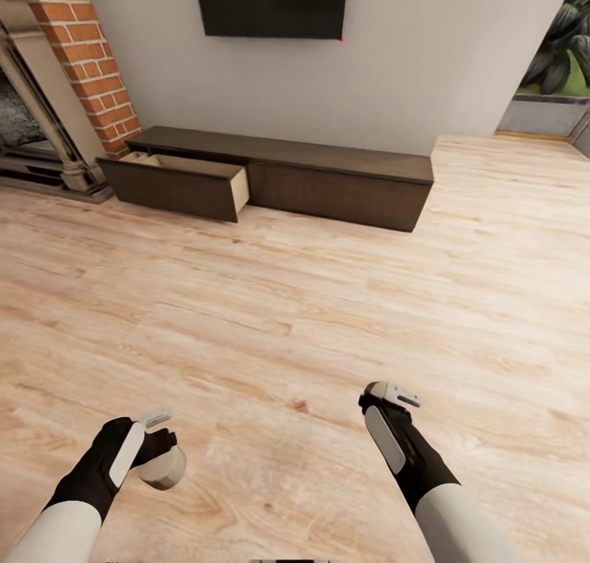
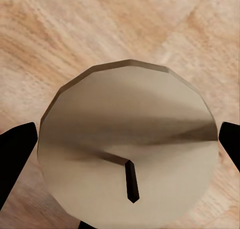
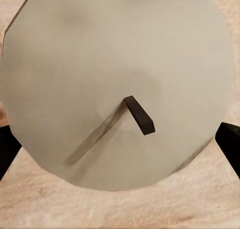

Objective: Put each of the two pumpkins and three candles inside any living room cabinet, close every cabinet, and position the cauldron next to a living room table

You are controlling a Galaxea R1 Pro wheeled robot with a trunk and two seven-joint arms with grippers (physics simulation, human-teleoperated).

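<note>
Wooden floor (image 1: 328,317) lies bare before the cabinet (image 1: 328,178); each claw grasps a candle (image 2: 127,159)

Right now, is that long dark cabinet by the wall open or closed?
Partly open. The cabinet has its left drawer pulled out, its pale inner wall showing, while the right front sits flush. What the drawer holds cannot be told.

**No readable text in any view**

No letters, numbers, labels, brand marks or signs can be read. The black wall-mounted screen (image 1: 270,4) is blank apart from a small glare spot; the long, low dark brown wooden cabinet (image 1: 328,178) has plain fronts. The flat round beige wax candle tops (image 2: 127,164) bear nothing but a dark wick each.
</note>
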